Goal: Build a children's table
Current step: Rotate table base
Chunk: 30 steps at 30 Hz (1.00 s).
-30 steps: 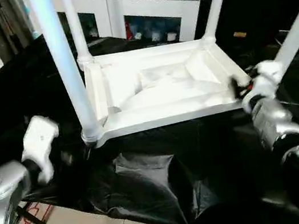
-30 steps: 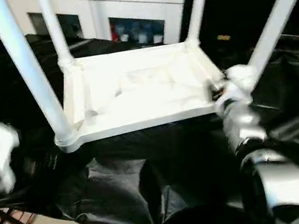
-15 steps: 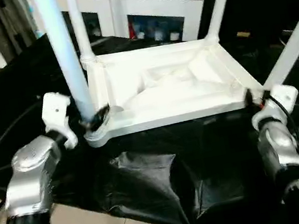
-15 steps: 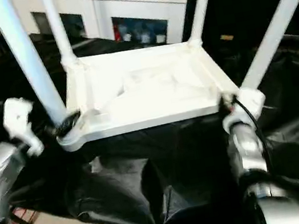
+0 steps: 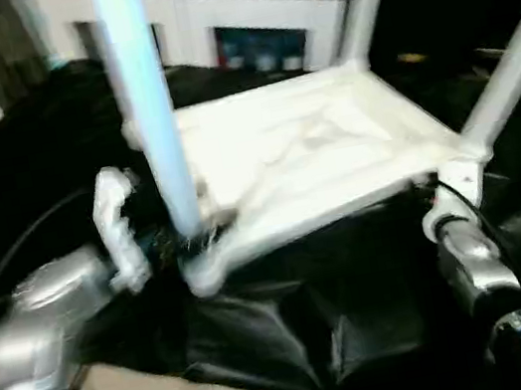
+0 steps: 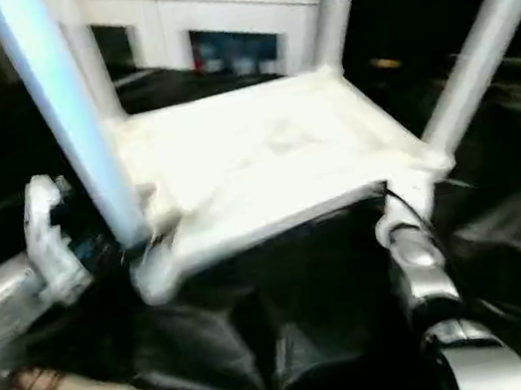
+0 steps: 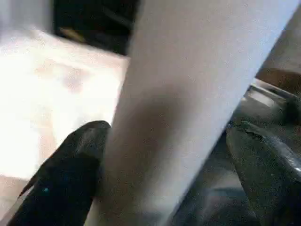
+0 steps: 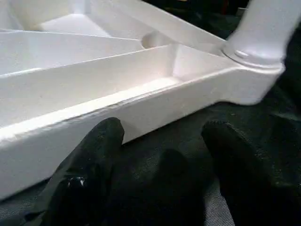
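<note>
table (image 5: 315, 160) upside down, legs pointing up; no readable writing.
your left gripper (image 7: 164, 160) straddles the near leg (image 5: 147, 114), fingers apart; right gripper (image 8: 162, 155) gapes beside the rim.

no readable text, labels, brands or numbers anywhere in these views; every surface in frame is plain or too blurred to read.

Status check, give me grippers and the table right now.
Left gripper open, fingers astride the near-left leg. Right gripper open beside the tabletop rim, near-right corner, holding nothing. Table upside down on black sheet, four legs up.
</note>
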Tool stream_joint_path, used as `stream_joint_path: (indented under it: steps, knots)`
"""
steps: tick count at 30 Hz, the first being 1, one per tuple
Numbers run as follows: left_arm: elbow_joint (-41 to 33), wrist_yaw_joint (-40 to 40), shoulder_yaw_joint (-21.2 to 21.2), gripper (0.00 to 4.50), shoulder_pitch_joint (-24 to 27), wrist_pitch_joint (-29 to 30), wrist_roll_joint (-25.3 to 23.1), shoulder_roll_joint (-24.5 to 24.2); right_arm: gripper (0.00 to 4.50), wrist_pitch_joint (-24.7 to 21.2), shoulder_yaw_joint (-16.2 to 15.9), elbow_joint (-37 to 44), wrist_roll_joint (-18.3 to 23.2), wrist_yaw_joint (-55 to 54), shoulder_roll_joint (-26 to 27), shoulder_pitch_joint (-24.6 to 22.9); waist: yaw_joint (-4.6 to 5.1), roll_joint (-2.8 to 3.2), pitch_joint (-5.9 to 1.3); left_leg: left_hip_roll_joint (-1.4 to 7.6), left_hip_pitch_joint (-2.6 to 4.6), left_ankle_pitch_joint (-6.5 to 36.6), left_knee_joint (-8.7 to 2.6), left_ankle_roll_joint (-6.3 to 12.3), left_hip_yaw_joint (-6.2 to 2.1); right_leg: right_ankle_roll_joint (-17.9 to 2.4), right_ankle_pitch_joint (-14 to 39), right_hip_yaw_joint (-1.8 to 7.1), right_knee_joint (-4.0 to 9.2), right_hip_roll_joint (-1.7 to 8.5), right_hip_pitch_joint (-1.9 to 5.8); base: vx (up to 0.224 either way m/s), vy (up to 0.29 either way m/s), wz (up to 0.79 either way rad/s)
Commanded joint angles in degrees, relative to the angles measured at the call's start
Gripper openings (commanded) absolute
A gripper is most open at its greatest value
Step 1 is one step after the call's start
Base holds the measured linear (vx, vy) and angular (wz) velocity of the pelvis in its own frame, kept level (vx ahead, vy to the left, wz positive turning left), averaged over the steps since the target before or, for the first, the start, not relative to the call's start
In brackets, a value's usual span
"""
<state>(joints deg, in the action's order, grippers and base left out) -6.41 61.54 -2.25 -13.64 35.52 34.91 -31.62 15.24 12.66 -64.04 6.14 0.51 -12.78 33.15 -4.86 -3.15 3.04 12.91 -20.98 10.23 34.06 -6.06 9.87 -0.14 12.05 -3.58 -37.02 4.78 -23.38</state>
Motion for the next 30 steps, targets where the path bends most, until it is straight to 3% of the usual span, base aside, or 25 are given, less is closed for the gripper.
stream_joint_path:
  steps: [1,7,9,13,17,22,23,30]
  knots:
    - [-3.1,1.9,2.9,4.39,0.7,4.3,3.4,0.9,3.15,-0.8,-1.5,-0.1,-0.1,3.5,1.0,2.4,-0.16,0.5,-3.49,-0.38,0.23,11.1,-3.96,-0.38,0.78,-11.2,3.5,2.15,3.64,1.84,2.94,0.0,0.0,0.0]
    - [-4.6,0.6,4.4,4.39,-0.1,6.3,4.7,3.6,3.15,-1.8,-4.3,-0.2,-1.0,10.4,4.3,4.5,0.41,0.55,-3.27,-0.23,0.08,14.0,-4.27,-1.57,0.54,-9.5,10.6,2.34,4.51,2.13,3.01,0.0,0.0,0.0]
    - [-4.9,0.2,5.1,4.39,-0.7,7.2,5.4,4.0,3.15,-2.4,-5.3,-0.5,-1.2,13.1,5.5,5.2,0.61,0.56,-3.33,-0.23,0.09,13.5,-4.24,-1.63,0.52,-9.6,10.1,2.4,4.44,2.05,3.0,0.0,0.0,0.0]
    - [-5.4,-1.6,6.9,4.39,-3.7,9.6,7.2,7.3,3.15,-3.1,-8.4,-1.3,-2.8,19.9,8.6,7.5,1.03,0.74,-3.53,-0.22,0.09,10.5,-4.07,-1.16,0.52,-11.8,4.4,2.38,3.9,1.97,3.21,0.0,0.0,0.0]
    - [-4.0,-3.2,9.8,4.39,-6.5,9.2,6.3,12.0,3.15,-4.4,-8.2,-2.7,-2.7,20.6,9.4,9.8,0.85,0.7,-3.63,-0.16,0.35,10.0,-3.97,-0.73,0.64,-12.5,3.4,2.45,3.88,2.03,3.22,0.0,0.0,0.0]
    - [0.1,-4.8,14.9,4.39,-11.0,6.4,2.2,17.7,3.15,-4.8,-8.5,-3.1,-2.9,21.9,9.4,10.6,0.42,0.41,-3.71,-0.17,0.35,9.1,-3.8,-0.18,0.77,-12.4,2.1,2.54,3.93,2.11,3.36,0.0,0.0,0.0]
    - [3.5,-7.1,16.6,4.39,-12.9,2.9,-1.5,20.3,3.15,-4.4,-8.7,-3.5,-3.5,21.1,9.0,10.6,0.52,0.47,-3.71,-0.24,-0.06,8.2,-3.87,-0.06,0.64,-12.3,1.0,2.49,3.82,2.09,3.69,0.0,0.0,0.0]
    - [14.3,-14.6,18.2,4.39,-16.7,-11.3,-13.9,22.4,3.15,-4.3,-7.6,-3.7,-3.4,19.6,6.3,9.7,0.43,0.69,-3.86,-0.21,0.18,9.0,-3.71,0.44,0.54,-11.7,2.3,2.43,4.26,2.15,3.65,0.0,0.0,0.0]
